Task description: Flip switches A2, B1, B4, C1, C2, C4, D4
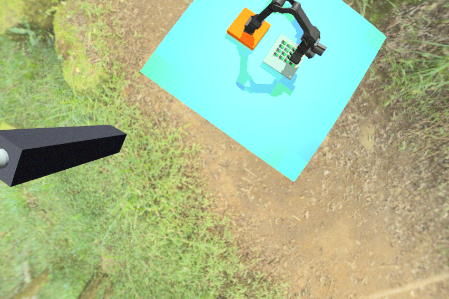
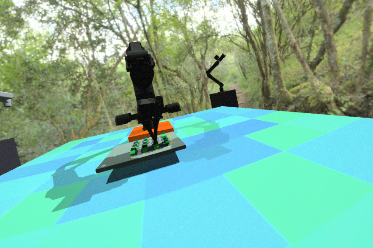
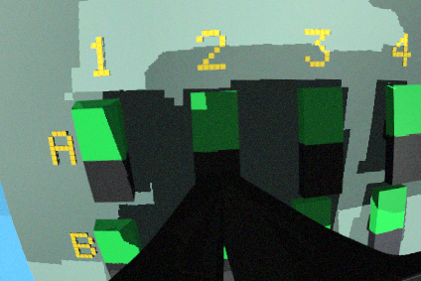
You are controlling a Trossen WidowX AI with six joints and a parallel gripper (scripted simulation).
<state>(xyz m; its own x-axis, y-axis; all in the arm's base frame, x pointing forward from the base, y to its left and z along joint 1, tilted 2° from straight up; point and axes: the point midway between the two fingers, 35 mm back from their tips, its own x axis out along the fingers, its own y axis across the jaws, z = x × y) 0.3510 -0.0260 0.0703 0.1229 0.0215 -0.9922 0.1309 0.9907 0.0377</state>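
"Four column numbers show on the switch panel [image 1: 275, 61] [image 2: 114, 156] [image 3: 189, 8] up close, so where's the gripper [image 1: 295, 59] [image 2: 155, 139] [image 3: 216, 187] at?"

"Right over switch A2 [image 2: 156, 146] [image 3: 214, 122], upper middle of the wrist frame. Fingers are together, nothing between them, tips at its dark half. Can't tell if they're actually touching, lol."

"And the panel itself?"

"Right of center in the upper half of the top shot, just beside the orange base block [image 1: 235, 27] [image 2: 166, 126] the black six-joint arm [image 1: 305, 19] [image 2: 141, 74] stands on. In the exterior shot it's a bit below the middle, toward the left."

"Can you see the rest?"

"A1 [image 3: 99, 132], A3 [image 3: 320, 117] and A4 [image 3: 407, 109], yeah. Fingers hide most of B2, and rows C and D are out of the wrist frame."
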